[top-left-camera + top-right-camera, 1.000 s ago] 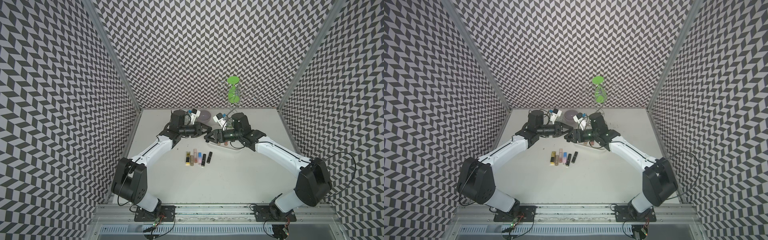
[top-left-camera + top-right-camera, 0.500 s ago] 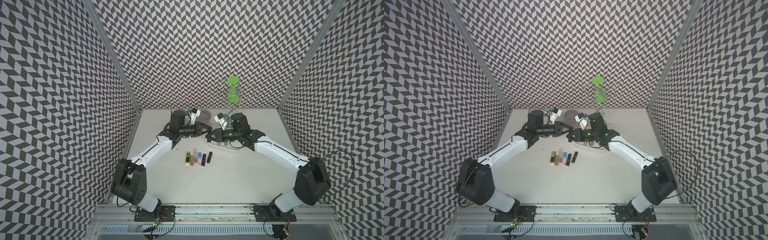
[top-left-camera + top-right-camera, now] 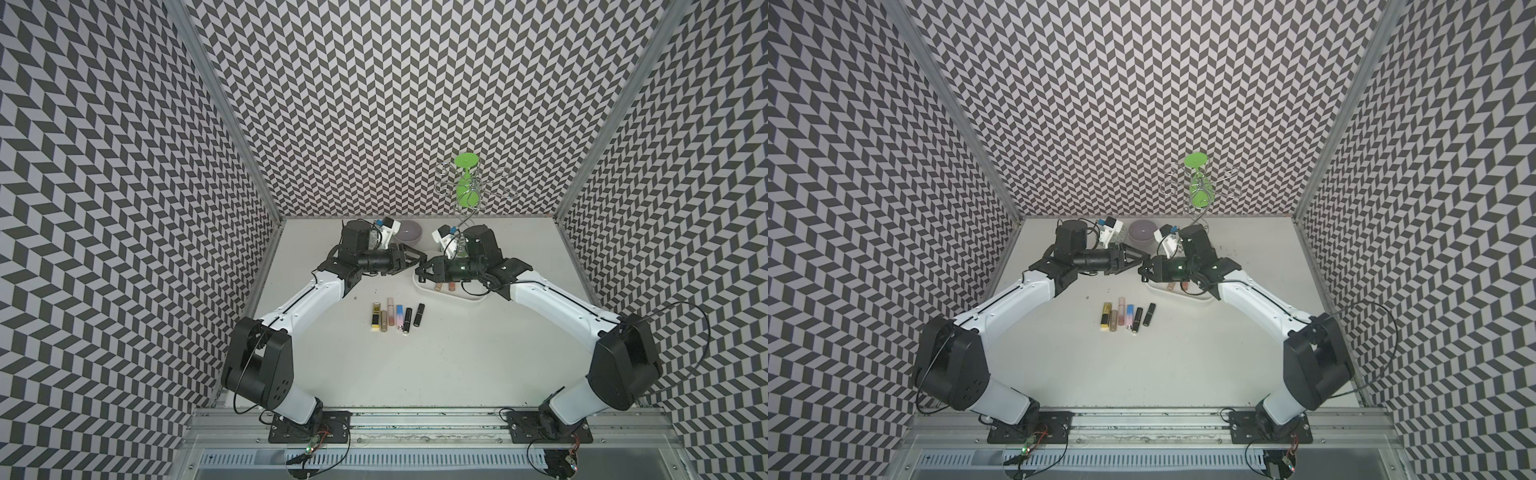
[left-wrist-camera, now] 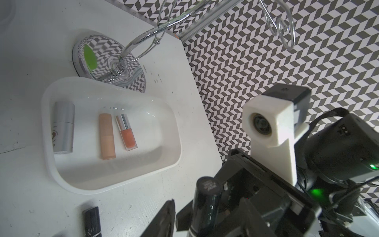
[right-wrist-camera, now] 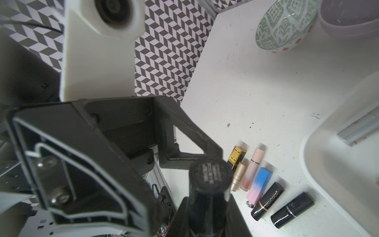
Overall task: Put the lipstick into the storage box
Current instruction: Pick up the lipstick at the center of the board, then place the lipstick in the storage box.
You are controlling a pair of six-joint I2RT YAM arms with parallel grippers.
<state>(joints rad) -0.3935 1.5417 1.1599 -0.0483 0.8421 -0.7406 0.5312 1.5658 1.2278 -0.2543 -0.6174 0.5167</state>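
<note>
black lipstick (image 5: 209, 178) sits in the right claw (image 3: 420, 272), which is clamped tight on its barrel. the labelled end and a good length of the barrel show; the rest is between the fingers. in both top views the tube is lost in the black of the two claws.

left claw (image 3: 417, 261) faces it tip to tip, jaws spread, gripping nothing. whether a finger touches the tube, cannot tell.

both hang above the counter (image 3: 415, 374) at the 9 o'clock end of the storage box (image 4: 147, 131). over the rim or just off it, cannot tell.

the box holds a silver tube (image 4: 63, 127), peach tube (image 4: 106, 136) and orange gloss (image 4: 126, 131). in the top views the right arm covers the silver one.

row of tubes (image 3: 397, 318) lies at 7 o'clock of the box. patterned bowl (image 5: 285, 26) is cut off at the frame edge.
</note>
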